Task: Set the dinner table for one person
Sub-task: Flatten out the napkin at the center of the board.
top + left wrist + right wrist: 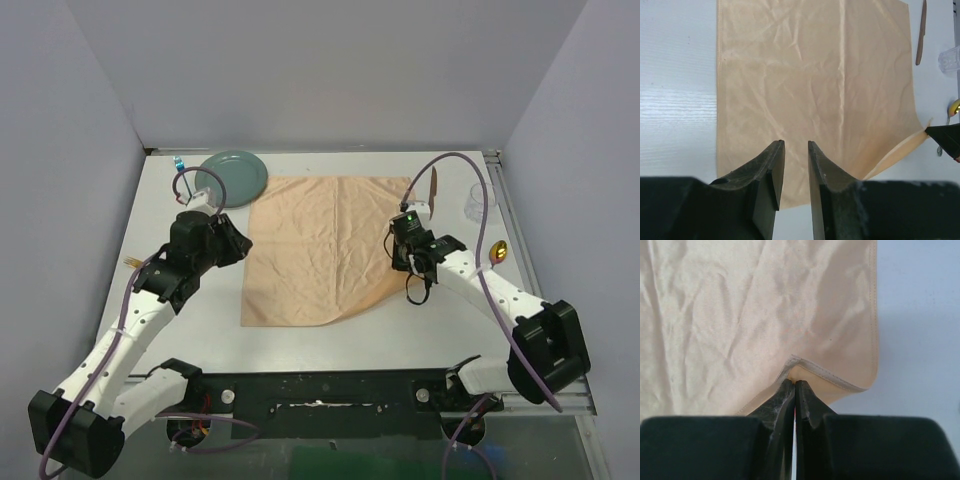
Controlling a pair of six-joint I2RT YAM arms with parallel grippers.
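A peach-orange cloth [320, 245] lies creased in the middle of the white dinner table [330, 345]. My right gripper [398, 270] is shut on the hem by the cloth's near right corner and holds it lifted and folded a little; the right wrist view shows the fingertips [796, 383] pinching the cloth [740, 315]. My left gripper [243, 243] is at the cloth's left edge; in the left wrist view it [796, 150] is open by a narrow gap and empty, well above the cloth [815, 85]. The right gripper's tip [946, 139] shows there too.
A green plate [233, 175] sits at the far left. A wooden knife [433, 190], a clear glass [478, 203] and a gold spoon [500, 250] lie right of the cloth. A yellow utensil [131, 262] lies at the left edge. Grey walls enclose the table.
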